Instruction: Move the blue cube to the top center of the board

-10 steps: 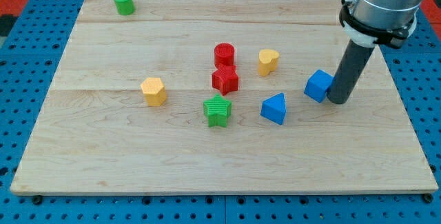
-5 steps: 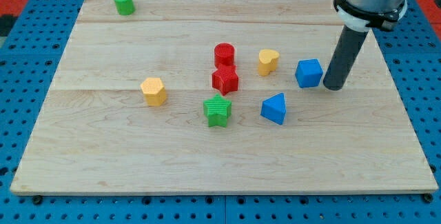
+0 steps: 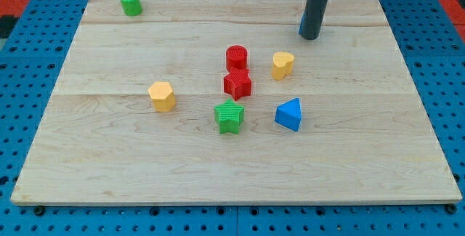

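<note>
My tip stands near the view's top, a little right of centre, on the wooden board. The blue cube is almost wholly hidden behind the rod; only a thin blue sliver shows at the rod's left edge, touching it. The tip is above and to the right of the yellow block.
A green cylinder sits at the top left. A red cylinder and a red star-like block sit at the centre. Below them are a green star, a blue triangular block and a yellow hexagonal block.
My tip has moved up and to the left from the board's right middle, pushing the blue cube with it towards the top. The other blocks have not moved.
</note>
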You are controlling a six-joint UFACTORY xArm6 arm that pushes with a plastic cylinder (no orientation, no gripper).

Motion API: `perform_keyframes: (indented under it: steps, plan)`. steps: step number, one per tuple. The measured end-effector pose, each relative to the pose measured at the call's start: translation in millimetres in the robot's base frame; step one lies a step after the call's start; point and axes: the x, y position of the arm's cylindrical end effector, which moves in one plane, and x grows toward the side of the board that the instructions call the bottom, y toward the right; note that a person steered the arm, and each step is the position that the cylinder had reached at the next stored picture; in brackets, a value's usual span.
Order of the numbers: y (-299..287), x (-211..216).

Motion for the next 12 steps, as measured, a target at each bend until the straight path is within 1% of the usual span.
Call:
perform_keyframes:
  steps: [1, 2, 3, 4, 5, 6, 7, 10, 11, 12]
  plan:
    - [52.8, -41.5]
    - [41.3, -45.9]
    - [30.6, -62.7]
    - [0.8, -84.7]
    - [-35.7, -76.5]
    - [-16.2, -73.1]
    - [-38.0, -73.1]
    - [-93.5, -44.1]
    - [-121.7, -51.3]
    - [-136.5, -69.9]
